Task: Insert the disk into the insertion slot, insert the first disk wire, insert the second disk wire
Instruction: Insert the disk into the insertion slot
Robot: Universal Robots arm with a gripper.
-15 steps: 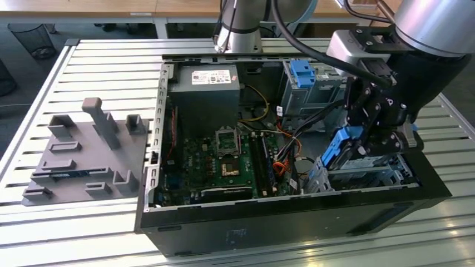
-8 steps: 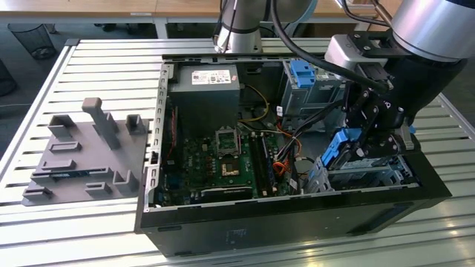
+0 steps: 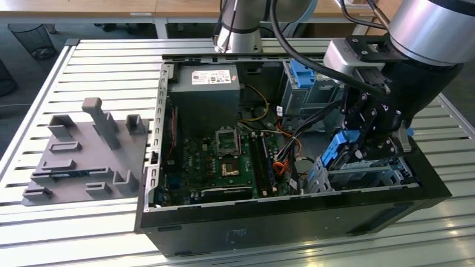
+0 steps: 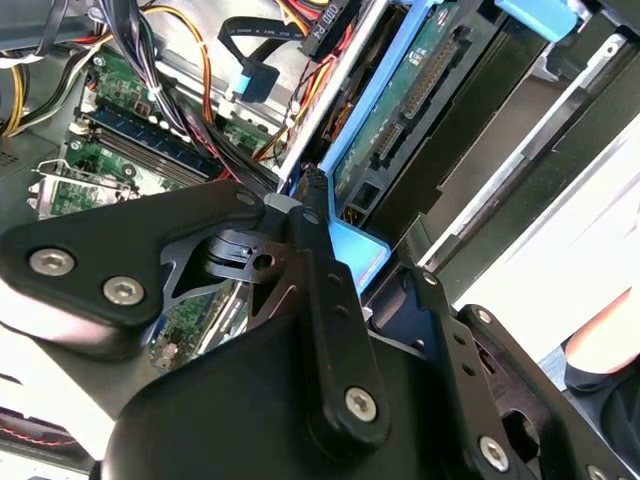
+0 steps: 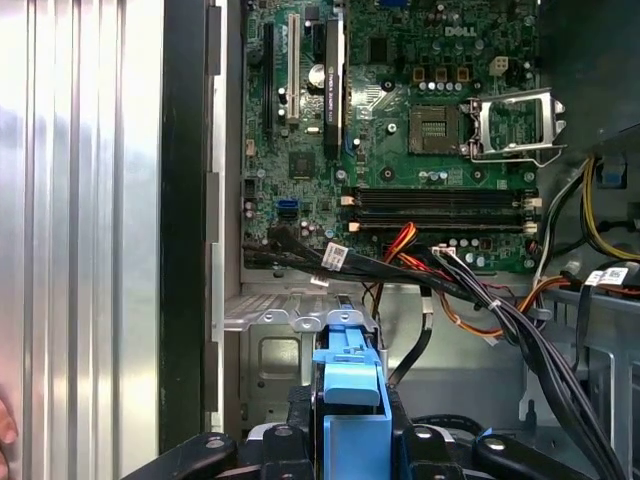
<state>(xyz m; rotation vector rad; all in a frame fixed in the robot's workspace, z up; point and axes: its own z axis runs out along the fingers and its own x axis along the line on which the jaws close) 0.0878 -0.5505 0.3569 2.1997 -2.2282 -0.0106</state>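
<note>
My gripper [image 3: 357, 151] is shut on the disk [image 3: 340, 146], gripping its bright blue carrier over the front corner of the open computer case at the exterior view's right. The disk stands steeply on edge, its lower end at the low silver insertion slot [image 3: 369, 169]. In the second wrist view a black finger [image 4: 322, 262] presses the blue carrier [image 4: 356, 252], and the disk's green circuit side [image 4: 420, 90] runs away from it. The carrier [image 5: 350, 400] sits between the gripper's jaws in the first wrist view.
A taller grey cage with a blue tab [image 3: 304, 72] stands behind the slot. Black, red and orange cable bundles [image 5: 440, 275] cross between the motherboard [image 3: 222, 158] and the cages. A black cable with a blue plug [image 4: 255, 80] hangs nearby. A grey fixture plate [image 3: 85, 156] lies left of the case.
</note>
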